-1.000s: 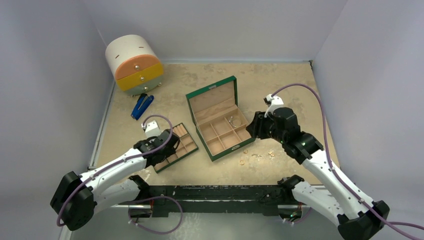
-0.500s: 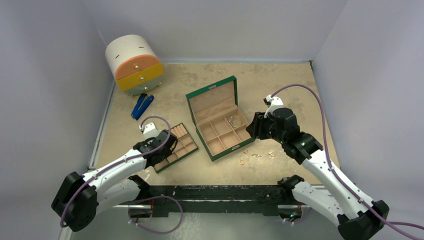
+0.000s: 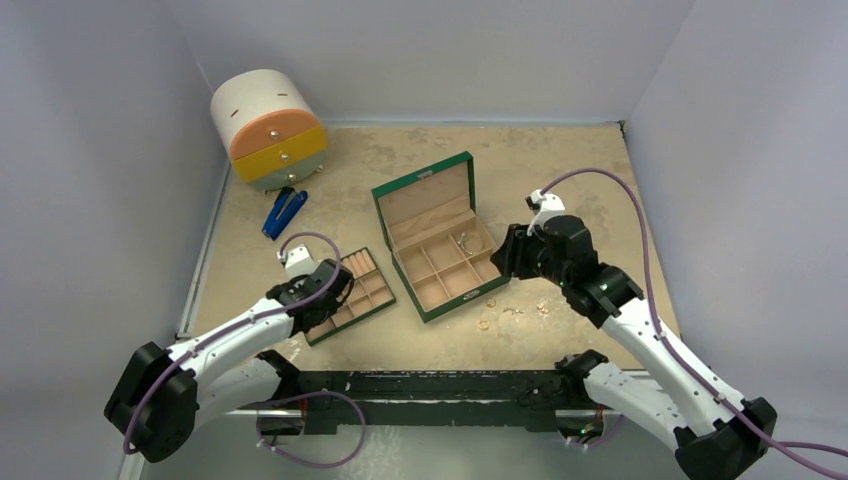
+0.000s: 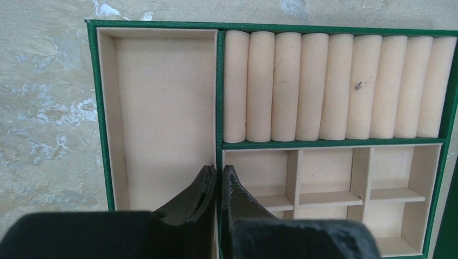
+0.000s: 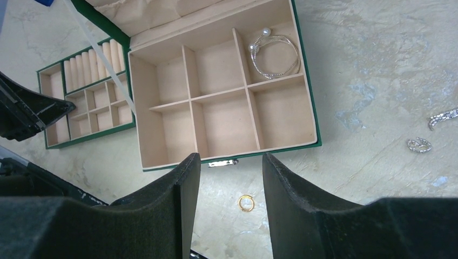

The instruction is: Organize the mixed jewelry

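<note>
My left pincer (image 4: 219,178) sits low in the centre of its wrist view, over the green insert tray (image 4: 162,108). Its two dark fingers are drawn together to a thin slit. The tray's green dividing wall, between the long plain compartment on the left and the small squares on the right, runs straight into that slit, so I am pinching the wall. The row of padded ring rolls fills the upper right of that view, and I see no jewelry in any part of the tray.

My right pincer (image 5: 231,157) stands wide apart and holds nothing. It hangs above the near edge of the open green box (image 3: 425,200). Between its fingers, at the bottom centre of the wrist view, a gold ring (image 5: 246,203) lies on the table (image 5: 378,65), just below the box's latch. At the right edge of that view two small silver pieces (image 5: 419,144) rest on the table, apart from the box. A silver bracelet (image 5: 273,56) with two pearl ends lies in the box's upper right compartment; the other compartments hold nothing.

From above, more small gold bits (image 3: 485,323) are scattered just below the box's lower right corner. A blue-handled tool (image 3: 284,213) and a round drawer cabinet (image 3: 268,130) sit in the upper left.
</note>
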You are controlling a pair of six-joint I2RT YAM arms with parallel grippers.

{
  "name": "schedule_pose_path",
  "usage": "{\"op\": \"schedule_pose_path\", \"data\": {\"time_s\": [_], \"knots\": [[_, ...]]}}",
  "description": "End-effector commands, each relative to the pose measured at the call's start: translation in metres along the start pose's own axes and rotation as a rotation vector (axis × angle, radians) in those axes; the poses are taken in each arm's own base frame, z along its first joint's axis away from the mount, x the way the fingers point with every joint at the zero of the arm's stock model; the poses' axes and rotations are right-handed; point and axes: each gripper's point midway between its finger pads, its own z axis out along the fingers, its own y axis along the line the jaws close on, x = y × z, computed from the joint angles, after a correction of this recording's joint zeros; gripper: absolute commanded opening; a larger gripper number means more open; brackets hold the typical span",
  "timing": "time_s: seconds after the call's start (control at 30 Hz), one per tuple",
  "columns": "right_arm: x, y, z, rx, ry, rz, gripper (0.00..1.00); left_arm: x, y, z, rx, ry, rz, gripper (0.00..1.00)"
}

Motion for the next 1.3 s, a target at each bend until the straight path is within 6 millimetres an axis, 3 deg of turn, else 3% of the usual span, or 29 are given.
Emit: {"op": "schedule_pose_path", "data": {"time_s": [0.0, 0.33, 0.77, 1.27], "knots": [[-0.008, 0.007, 0.000, -0.036, -0.029, 0.005, 0.49, -0.008, -0.001, 0.000, 0.002, -0.034, -0.010, 0.00], [-0.012, 0.009, -0.004, -0.043, -0.044, 0.007, 0.49, -0.018, -0.007, -0.013, 0.048, -0.049, -0.070, 0.00], [-0.018, 0.013, -0.007, -0.057, -0.060, 0.011, 0.49, -0.071, -0.028, -0.066, 0.162, -0.131, -0.143, 0.00], [-0.019, 0.012, -0.005, -0.047, -0.059, 0.005, 0.49, -0.077, -0.028, -0.114, 0.276, -0.058, -0.150, 0.00]]}}
